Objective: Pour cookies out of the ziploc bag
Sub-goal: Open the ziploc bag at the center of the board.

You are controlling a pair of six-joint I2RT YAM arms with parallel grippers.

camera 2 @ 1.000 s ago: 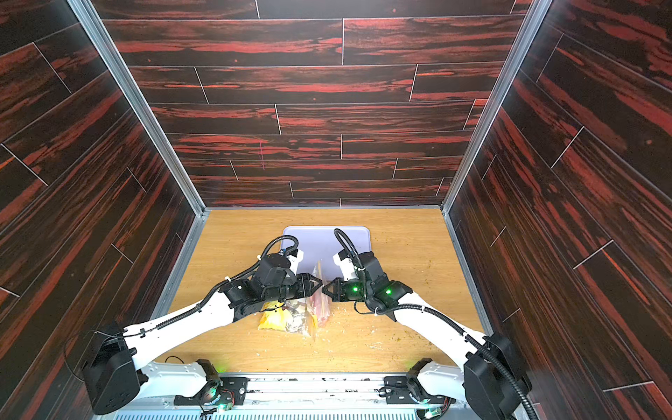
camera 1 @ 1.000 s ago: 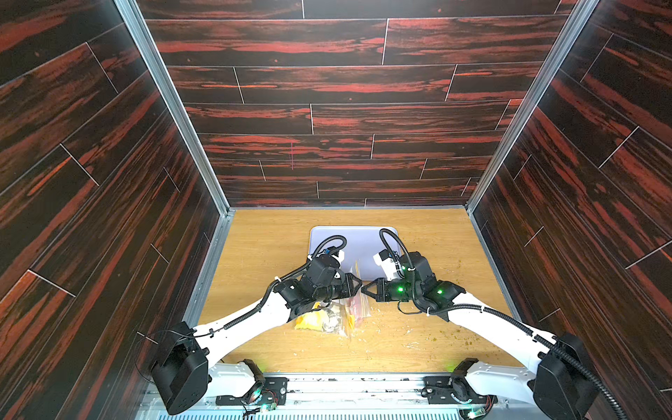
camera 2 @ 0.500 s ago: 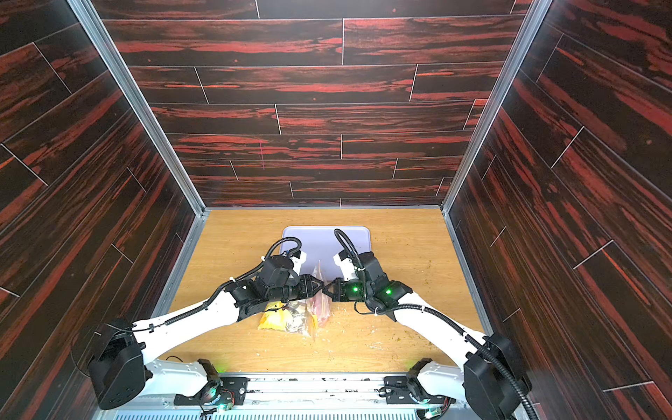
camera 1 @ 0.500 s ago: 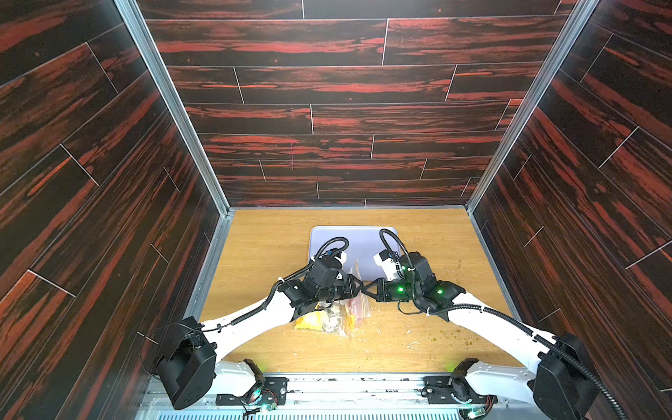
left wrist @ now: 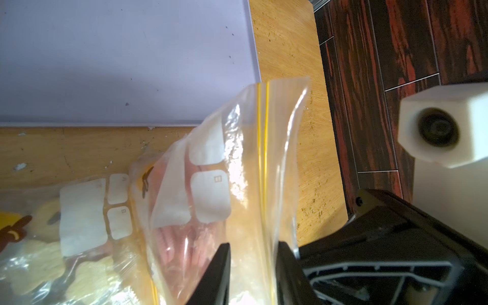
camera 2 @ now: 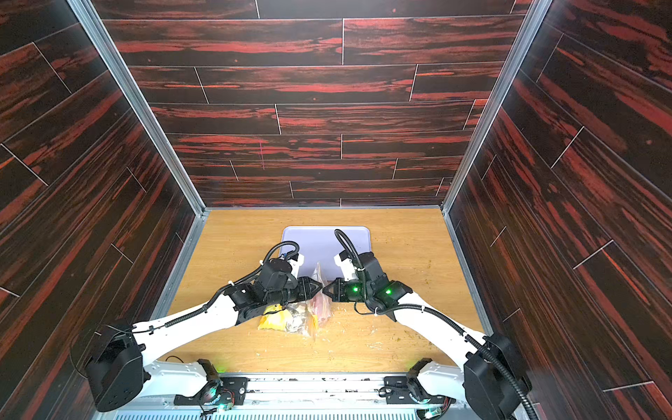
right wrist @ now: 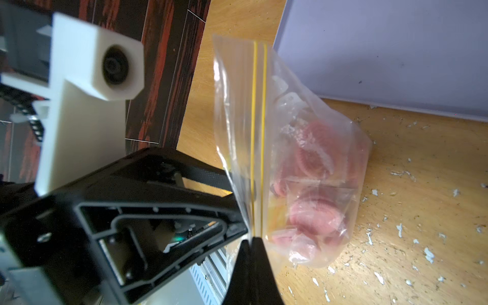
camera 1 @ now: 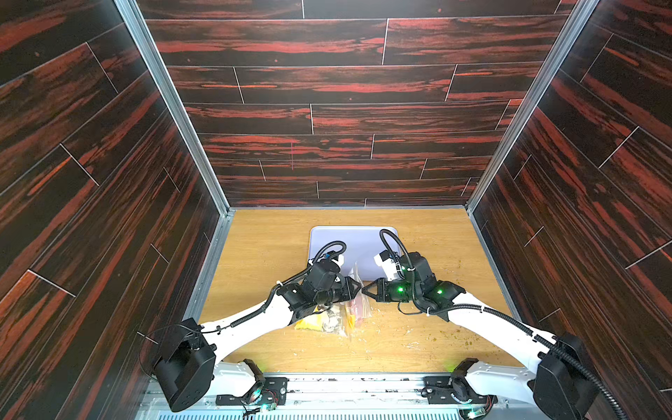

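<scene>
Cookies [right wrist: 314, 158] are sitting in the ziploc bag [left wrist: 237, 158] on the bench [camera 1: 418, 338], just near of the lavender tray [camera 1: 360, 243]. The right end effector [right wrist: 252, 239] is pinching the bag's lip. The left end effector [left wrist: 253, 245] is straddling that lip, jaws apart. Opening seems underway. Next, the left should clamp, then both should pull apart.

Dark red-streaked plank walls [camera 1: 327, 91]; light wooden tabletop [camera 1: 262, 254].
</scene>
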